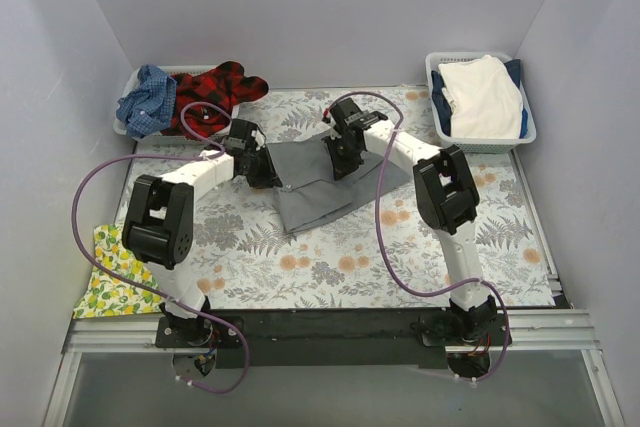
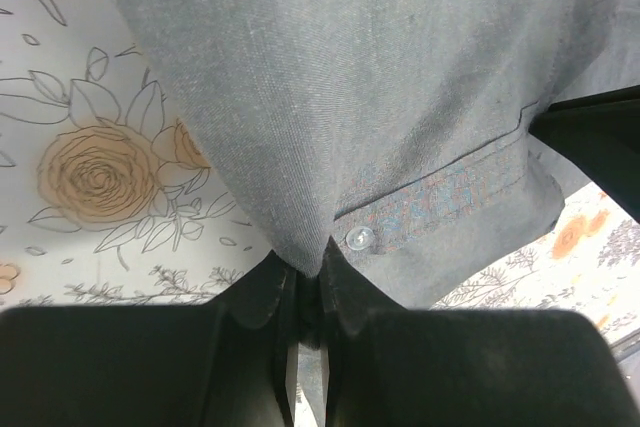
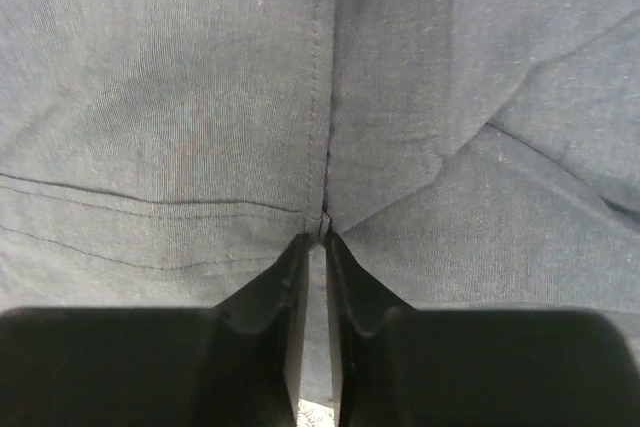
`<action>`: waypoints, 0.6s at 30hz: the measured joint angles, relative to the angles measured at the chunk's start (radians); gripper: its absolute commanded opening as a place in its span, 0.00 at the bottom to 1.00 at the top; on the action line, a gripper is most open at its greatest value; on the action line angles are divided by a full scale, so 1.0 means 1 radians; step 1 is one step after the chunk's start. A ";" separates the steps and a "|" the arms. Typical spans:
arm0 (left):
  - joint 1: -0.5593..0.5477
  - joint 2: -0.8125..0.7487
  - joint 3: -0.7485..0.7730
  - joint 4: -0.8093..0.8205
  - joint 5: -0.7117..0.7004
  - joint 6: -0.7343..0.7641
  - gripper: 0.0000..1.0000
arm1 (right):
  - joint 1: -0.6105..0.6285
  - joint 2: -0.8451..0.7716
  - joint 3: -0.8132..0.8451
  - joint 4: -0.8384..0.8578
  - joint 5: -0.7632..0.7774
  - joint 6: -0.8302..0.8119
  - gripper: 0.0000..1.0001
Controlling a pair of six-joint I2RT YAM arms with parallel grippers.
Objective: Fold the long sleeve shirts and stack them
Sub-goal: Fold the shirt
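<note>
Claws both hold your plain mid-grey button-up cloth shirt [image 1: 310,197], central on the floral counter [image 1: 330,272]: left claw [image 2: 322,269] pinched tight by a button [image 2: 359,238], right claw [image 3: 318,239] narrowed on a seam.

The grey shirt [image 1: 315,187] lies rumpled in the middle. The red plaid shirt [image 1: 215,87] and the blue checked shirt [image 1: 145,99] are heaped far left.
</note>
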 measured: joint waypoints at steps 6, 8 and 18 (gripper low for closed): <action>0.000 -0.020 0.059 -0.096 -0.034 0.050 0.00 | 0.042 0.009 -0.010 0.000 -0.027 -0.008 0.11; 0.000 -0.039 0.077 -0.130 -0.040 0.066 0.02 | 0.070 0.021 -0.004 -0.001 -0.041 -0.010 0.11; 0.008 -0.225 0.101 -0.280 -0.090 0.138 0.00 | 0.203 0.046 0.038 0.002 -0.029 0.013 0.38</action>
